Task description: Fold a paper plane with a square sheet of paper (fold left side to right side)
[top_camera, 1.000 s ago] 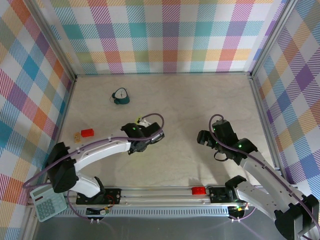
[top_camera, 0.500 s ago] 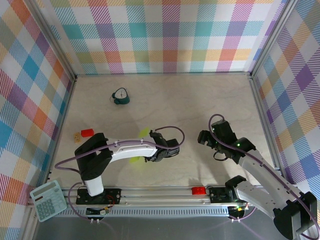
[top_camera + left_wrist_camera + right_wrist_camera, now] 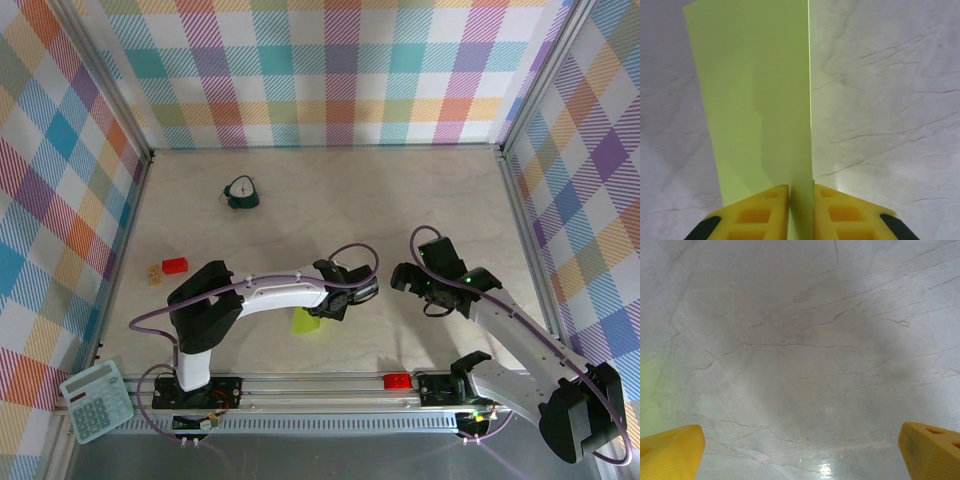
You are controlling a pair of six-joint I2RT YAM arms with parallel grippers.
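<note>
Though thin, the square sheet of paper (matte lime) stands upright, pinched in the left gripper's nearly closed fingers.
Near the marbled tabletop's front edge; right gripper gapes empty.

The table was pale and veined like marble. A small teal clock stood toward its far left. A red block lay near the left edge, a small tan piece just beside it.
</note>
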